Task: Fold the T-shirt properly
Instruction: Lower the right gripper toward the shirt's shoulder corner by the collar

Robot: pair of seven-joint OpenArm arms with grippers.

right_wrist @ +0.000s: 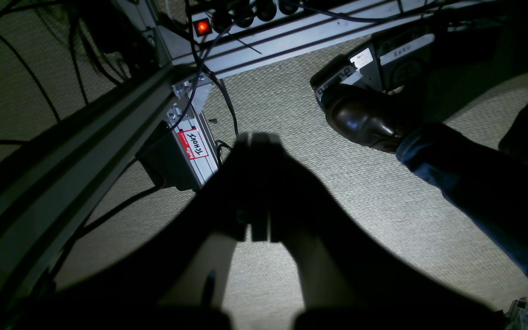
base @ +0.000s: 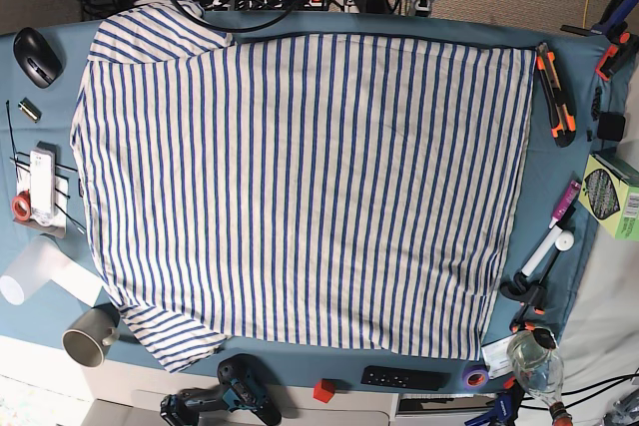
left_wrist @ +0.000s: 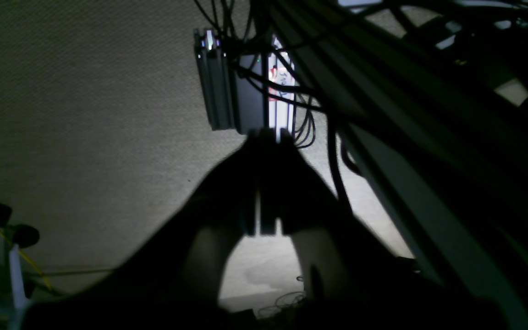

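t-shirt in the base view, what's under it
The T-shirt lies spread flat on the blue table, which shows around its edges. Anything beneath the cloth is covered.

cream blue-striped T-shirt [base: 300, 187], blue table [base: 559, 187]

We've got the T-shirt [base: 300, 187] spread out flat and unfolded on the blue desk [base: 559, 187], covering most of it. It's cream with thin blue stripes, lying sideways: sleeves and collar end toward the left of the base view, hem toward the right.
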